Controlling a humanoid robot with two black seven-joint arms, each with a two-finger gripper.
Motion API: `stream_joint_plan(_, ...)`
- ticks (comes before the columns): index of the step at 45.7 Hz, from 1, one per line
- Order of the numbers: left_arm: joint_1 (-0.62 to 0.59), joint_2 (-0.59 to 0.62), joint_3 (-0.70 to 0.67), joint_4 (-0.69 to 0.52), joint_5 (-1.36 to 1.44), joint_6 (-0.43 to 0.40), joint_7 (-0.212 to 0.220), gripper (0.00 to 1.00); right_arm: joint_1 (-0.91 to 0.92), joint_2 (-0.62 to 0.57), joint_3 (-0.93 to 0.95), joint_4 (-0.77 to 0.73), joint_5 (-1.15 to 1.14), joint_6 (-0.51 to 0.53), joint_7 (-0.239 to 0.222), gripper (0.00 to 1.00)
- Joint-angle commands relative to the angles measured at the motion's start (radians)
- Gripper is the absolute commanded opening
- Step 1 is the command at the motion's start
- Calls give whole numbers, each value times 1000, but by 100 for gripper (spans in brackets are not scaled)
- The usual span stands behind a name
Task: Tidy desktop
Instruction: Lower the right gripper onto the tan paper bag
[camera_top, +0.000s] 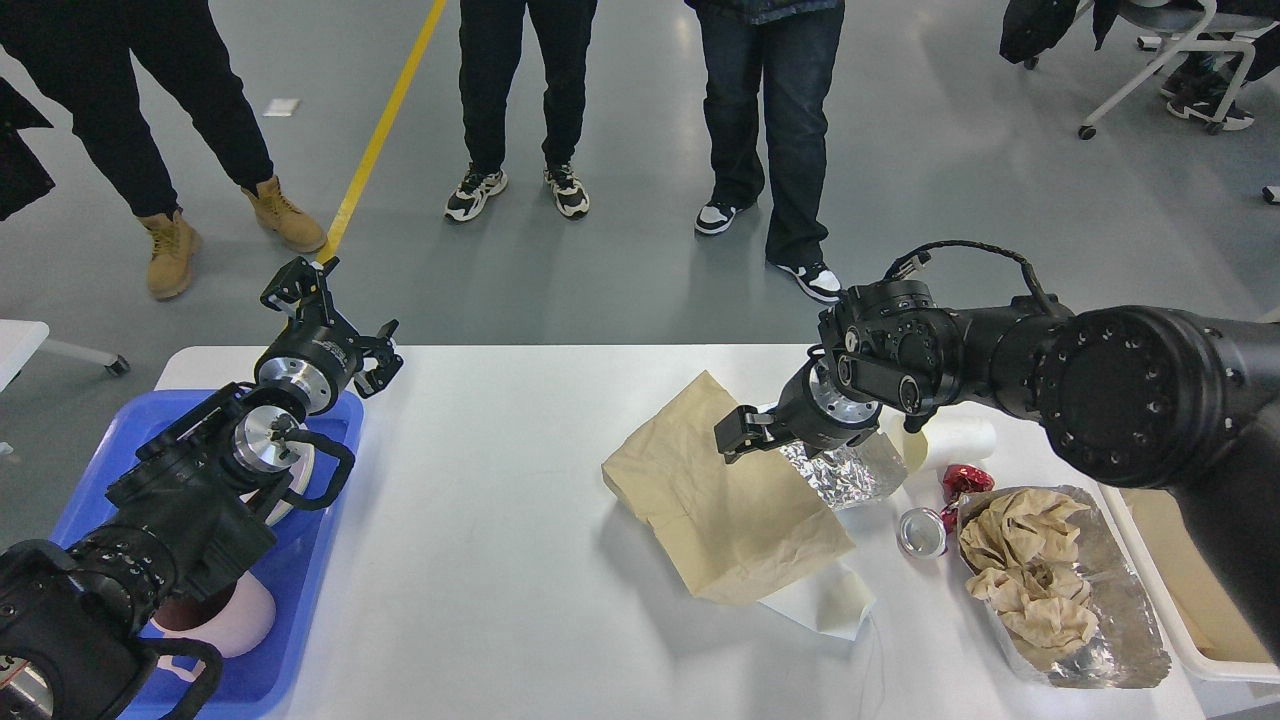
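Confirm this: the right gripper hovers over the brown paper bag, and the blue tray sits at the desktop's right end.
Wrong on the tray. The head view shows the blue tray at the desktop's left end; the right gripper does hover over the brown paper bag.
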Motion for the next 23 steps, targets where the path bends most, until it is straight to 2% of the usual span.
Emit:
stream_joint_plan(1, 0, 0, 1, 0, -1, 0, 0, 97, -10, 0, 3, 1, 1, 0, 1, 100)
stream_joint_plan(9, 0, 0, 1, 0, 1, 0, 0, 97, -45, 1, 7, 1, 0, -28, 1, 100)
stream_joint_plan(10, 0, 0, 1, 0, -1, 0, 0, 97, -50, 3, 7, 2, 0, -43, 1, 98)
stream_joint_plan(13, -1, 0, 1, 0, -1, 0, 0, 97, -59, 7, 7, 10, 0, -107, 1, 76)
stream_joint_plan(20, -1, 0, 1, 0, 1, 0, 0, 97, -45, 9, 7, 27, -13, -112, 1, 0)
stream_joint_plan(23, -1, 0, 1, 0, -1, 0, 0, 97, -24, 7, 7, 47, -11, -89, 3, 0)
